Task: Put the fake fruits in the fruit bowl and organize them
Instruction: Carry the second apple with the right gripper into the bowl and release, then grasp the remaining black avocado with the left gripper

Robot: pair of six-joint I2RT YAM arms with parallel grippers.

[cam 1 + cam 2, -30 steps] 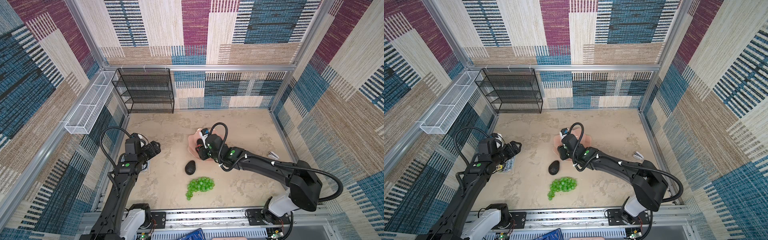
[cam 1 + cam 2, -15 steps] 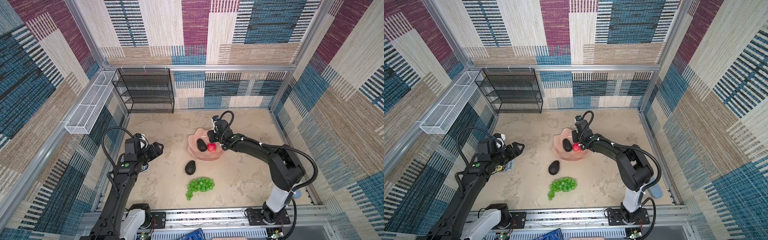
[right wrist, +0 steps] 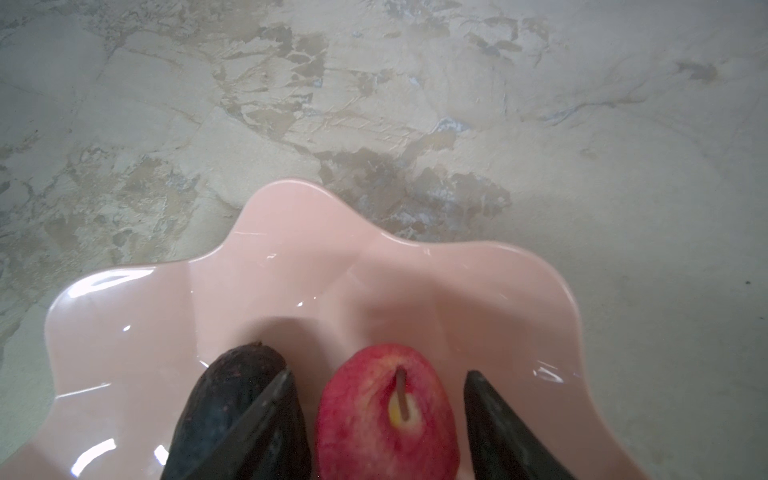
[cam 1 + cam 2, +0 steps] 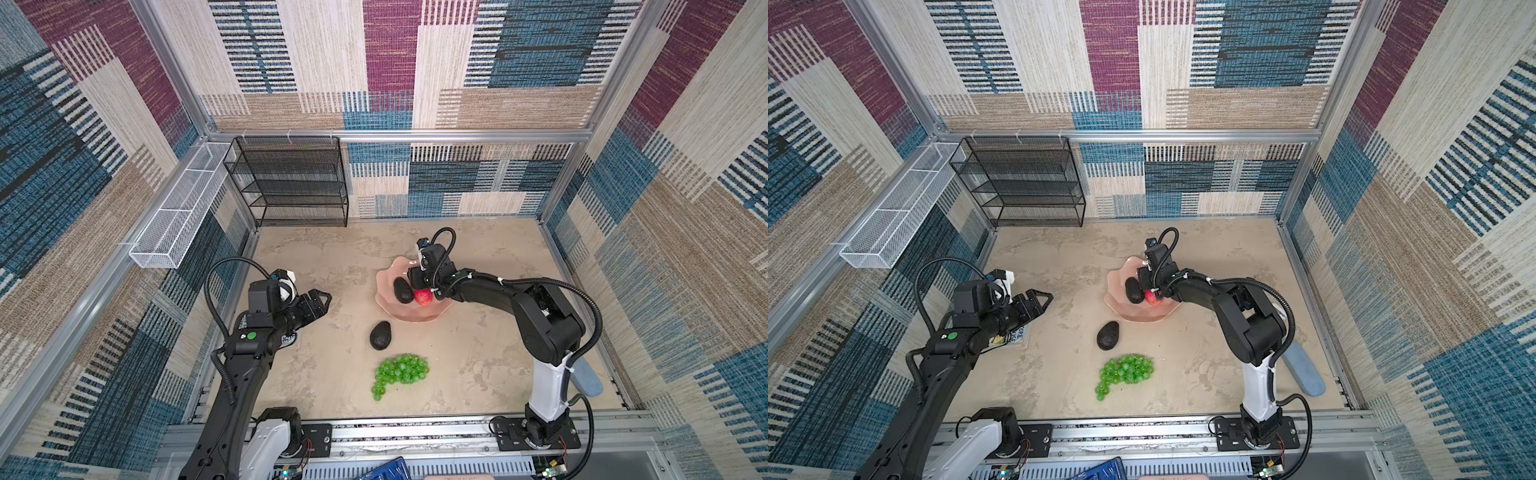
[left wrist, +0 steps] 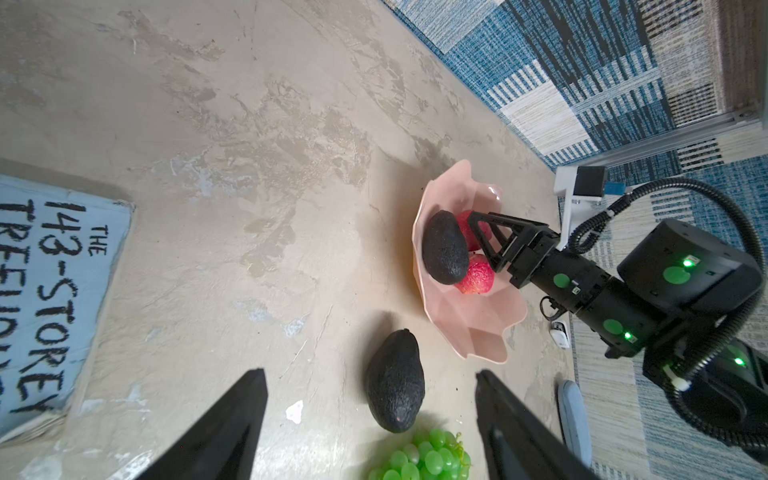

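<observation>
Right wrist view shows the right gripper down inside the fruit bowl. Its jaws are apart. A red apple sits between them with a little gap on each side, so nothing is squeezed. One jaw is in front of a dark avocado that lies in the bowl just beside this apple; whether they touch is hard to tell. A second red apple lies in the bowl next to the gripper. On the table, near the bowl, lie the second avocado and the green grapes. The left gripper hangs over the table, well apart from the bowl, jaws wide and holding nothing.
</observation>
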